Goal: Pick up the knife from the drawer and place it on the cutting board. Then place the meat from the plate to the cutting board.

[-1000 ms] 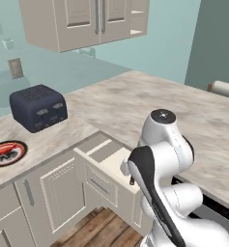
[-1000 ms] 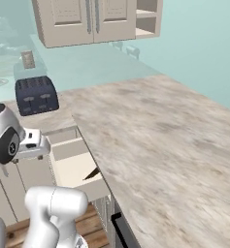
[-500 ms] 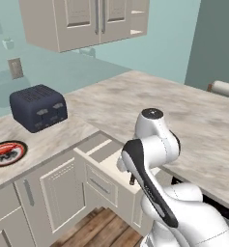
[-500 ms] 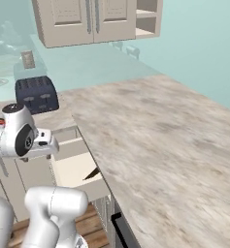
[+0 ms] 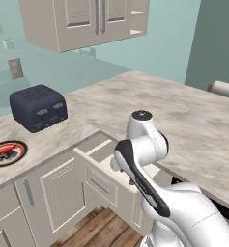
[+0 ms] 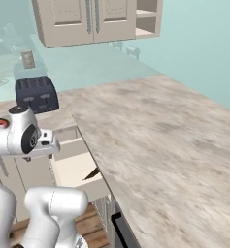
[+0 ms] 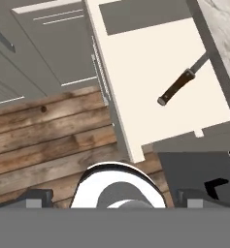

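From the hand camera I saw the drawer [image 7: 150,92] pulled open, the knife [image 7: 180,84] lying at the upper right of the frame — handle toward the middle, blade partly under the counter [image 6: 160,131] edge. The claw's state I couldn't tell. The plate [image 5: 7,153] sat at the left edge, the meat [image 5: 1,150] on it.

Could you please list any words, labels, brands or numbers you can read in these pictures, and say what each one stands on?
None: no readable text shows in any view.
Toaster: plain dark front, no brand or label visible.
Plate: carries the meat, no writing.
Knife in the open drawer: handle and blade bear no marking.
Wall outlet: too small and blurred to show any sign.
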Robot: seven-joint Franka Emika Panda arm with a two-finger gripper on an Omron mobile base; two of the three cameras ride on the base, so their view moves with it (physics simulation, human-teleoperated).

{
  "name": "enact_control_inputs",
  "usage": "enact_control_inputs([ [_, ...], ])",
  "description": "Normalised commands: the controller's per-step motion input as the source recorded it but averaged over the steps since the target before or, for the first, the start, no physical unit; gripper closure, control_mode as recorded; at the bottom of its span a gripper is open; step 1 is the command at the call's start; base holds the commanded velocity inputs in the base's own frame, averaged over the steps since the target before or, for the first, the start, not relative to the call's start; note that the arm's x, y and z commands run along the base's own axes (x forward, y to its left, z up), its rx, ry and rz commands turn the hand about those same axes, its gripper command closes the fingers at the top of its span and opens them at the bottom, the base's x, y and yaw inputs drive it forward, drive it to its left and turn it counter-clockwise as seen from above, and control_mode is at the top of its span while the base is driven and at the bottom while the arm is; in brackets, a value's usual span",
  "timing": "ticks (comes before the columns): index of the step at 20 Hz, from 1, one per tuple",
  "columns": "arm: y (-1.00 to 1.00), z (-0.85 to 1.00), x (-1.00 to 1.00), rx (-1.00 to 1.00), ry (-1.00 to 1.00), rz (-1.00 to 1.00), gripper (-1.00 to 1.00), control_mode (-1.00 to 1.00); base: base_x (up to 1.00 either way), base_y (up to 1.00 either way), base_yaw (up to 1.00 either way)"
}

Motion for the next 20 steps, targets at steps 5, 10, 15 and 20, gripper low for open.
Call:
enact_control_inputs([
  [5,0.29,-0.45,0.06,0.0,0.0,0.0,-1.0,-1.0,0.0,0.0,0.0],
  [10,0.14,-0.5,0.1,0.03,0.02,0.0,-1.0,-1.0,0.0,0.0,0.0],
  [15,0.0,-0.44,0.23,0.0,0.03,0.0,-1.0,-1.0,0.0,0.0,0.0],
  [20,0.0,-0.32,0.22,0.01,0.02,0.0,-1.0,-1.0,0.0,0.0,0.0],
])
